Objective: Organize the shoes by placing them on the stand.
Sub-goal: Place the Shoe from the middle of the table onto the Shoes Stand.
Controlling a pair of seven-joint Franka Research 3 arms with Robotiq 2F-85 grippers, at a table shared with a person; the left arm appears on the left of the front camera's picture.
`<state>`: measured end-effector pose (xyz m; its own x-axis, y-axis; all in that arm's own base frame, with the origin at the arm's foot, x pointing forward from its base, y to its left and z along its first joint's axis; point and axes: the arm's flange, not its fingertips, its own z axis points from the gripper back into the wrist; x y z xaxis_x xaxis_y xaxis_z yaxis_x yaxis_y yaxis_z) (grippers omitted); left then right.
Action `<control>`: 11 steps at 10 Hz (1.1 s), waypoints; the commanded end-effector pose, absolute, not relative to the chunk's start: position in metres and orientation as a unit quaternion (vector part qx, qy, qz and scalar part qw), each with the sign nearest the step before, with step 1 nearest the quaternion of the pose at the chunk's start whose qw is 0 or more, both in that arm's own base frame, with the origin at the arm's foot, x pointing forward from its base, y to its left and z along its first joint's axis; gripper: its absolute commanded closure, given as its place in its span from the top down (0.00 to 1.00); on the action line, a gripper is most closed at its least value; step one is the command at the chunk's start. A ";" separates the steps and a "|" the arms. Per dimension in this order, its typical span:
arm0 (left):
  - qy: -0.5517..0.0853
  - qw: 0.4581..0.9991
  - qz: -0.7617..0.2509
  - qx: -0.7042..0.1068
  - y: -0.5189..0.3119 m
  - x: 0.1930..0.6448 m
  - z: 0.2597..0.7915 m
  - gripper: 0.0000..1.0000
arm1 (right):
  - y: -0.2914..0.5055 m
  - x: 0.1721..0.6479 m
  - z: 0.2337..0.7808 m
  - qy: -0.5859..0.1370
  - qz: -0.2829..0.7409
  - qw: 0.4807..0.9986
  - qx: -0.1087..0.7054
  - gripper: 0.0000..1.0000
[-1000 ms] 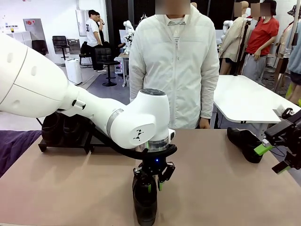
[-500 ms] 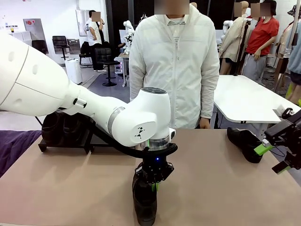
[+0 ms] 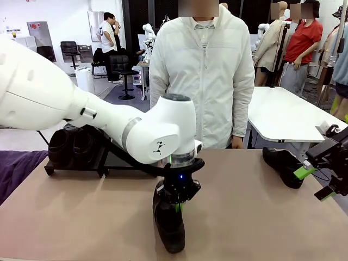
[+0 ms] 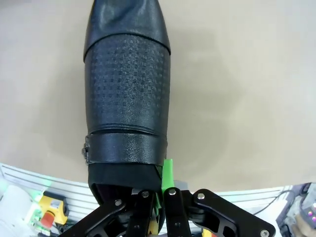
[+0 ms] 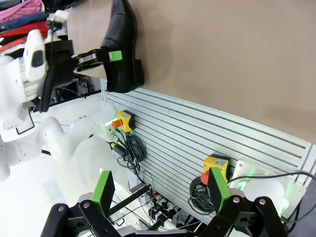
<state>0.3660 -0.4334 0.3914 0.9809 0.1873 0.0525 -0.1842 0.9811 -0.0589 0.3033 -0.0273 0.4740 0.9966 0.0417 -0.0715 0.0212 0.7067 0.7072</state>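
Left end effector (image 3: 178, 206) grips shoe (image 3: 168, 231) by heel, toe away from robot; right end effector (image 5: 161, 190) released.

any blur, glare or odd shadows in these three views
front view: even room light, sharp, no glare on the shoe gripped by the left hand; left wrist view: leather grain crisp, mild sheen, faint soft shadow on the table; right wrist view: frame tilted, open right hand in focus.

Brightly, evenly lit from overhead. Soft, faint shadow on the worktop (image 4: 247, 123) beside the shoe (image 4: 127, 84), with a mild sheen on its textured leather. Sharp across the front view; slightly bowed near wrist-view edges.
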 end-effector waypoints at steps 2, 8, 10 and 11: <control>-0.148 0.988 0.048 -0.007 -0.413 0.321 0.469 0.00 | -0.028 0.304 0.477 0.042 0.001 0.921 0.388 1.00; -0.177 0.984 0.035 0.001 -0.409 0.297 0.509 0.00 | -0.028 0.304 0.477 0.042 0.001 0.921 0.388 1.00; -0.177 0.984 0.035 0.001 -0.409 0.297 0.509 0.00 | -0.028 0.304 0.477 0.042 0.001 0.921 0.388 1.00; -0.179 0.983 0.039 0.007 -0.405 0.293 0.501 0.00 | -0.028 0.304 0.477 0.042 0.001 0.921 0.388 1.00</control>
<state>0.2948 -0.4085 0.4977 0.9362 0.0699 0.3444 -0.0751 0.9972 0.0018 0.3033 -0.0273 0.4740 0.9966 0.0415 -0.0716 0.0214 0.7067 0.7072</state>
